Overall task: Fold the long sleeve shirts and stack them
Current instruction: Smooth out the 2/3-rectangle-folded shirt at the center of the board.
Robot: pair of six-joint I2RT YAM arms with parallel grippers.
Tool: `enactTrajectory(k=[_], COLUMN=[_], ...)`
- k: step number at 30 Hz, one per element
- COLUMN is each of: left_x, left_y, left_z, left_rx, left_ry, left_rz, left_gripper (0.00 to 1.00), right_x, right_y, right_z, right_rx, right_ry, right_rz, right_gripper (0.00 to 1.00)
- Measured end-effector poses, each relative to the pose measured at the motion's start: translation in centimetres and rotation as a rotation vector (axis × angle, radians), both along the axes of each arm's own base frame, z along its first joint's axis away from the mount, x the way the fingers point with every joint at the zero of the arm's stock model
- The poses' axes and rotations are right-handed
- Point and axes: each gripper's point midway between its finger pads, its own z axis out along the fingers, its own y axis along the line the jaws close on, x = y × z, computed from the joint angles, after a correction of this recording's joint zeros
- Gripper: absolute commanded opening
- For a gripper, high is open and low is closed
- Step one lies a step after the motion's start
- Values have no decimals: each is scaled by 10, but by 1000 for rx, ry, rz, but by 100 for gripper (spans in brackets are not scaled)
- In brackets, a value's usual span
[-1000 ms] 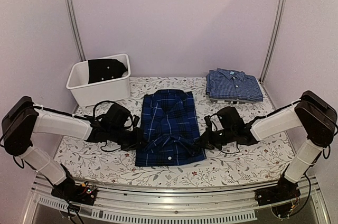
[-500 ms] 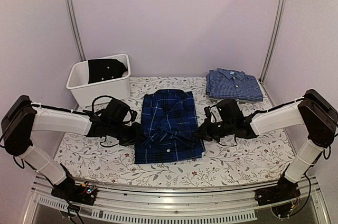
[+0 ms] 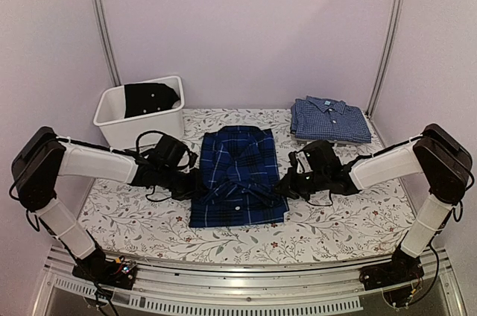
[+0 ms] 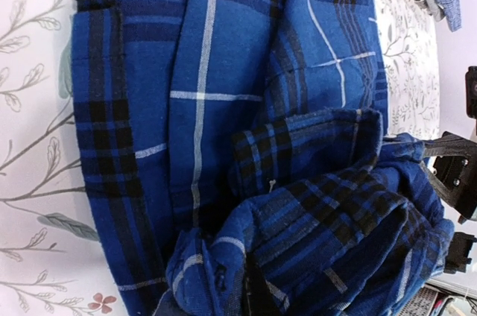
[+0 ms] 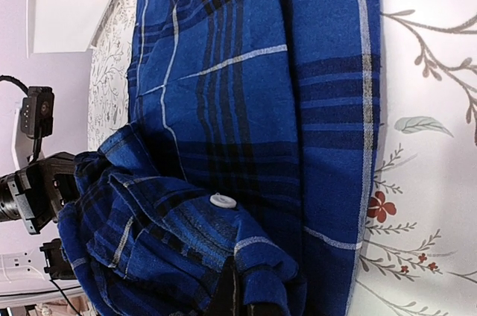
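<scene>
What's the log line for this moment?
left claw: shut on plaid shirt | right claw: shut on plaid shirt | checked shirt: folded, far right

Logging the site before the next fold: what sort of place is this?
Probably a lab test booth, not a home: plain lilac walls, metal corner posts, and a floral-covered table fronted by an aluminium rail.

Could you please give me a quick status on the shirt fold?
Left gripper and right gripper shut on plaid shirt hem. Hem lifted, bunched mid-shirt. Checked shirt folded, far right. Nothing in the way.
</scene>
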Motion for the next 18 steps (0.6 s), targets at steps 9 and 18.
enactTrajectory(k=[9,18], left_x=[10,20], left_y=[-6,-3], left_z=[3,3], left_rx=[-1,14], left_ry=[-16,-25], left_rz=[-10,-9], left_gripper=[7,62], right_x=[2,5], right_y=[-4,-6], right_z=[-3,-2], right_rx=[-7,-13], right_ry=[0,-8], right_rz=[-18,-37], right_gripper=[6,38])
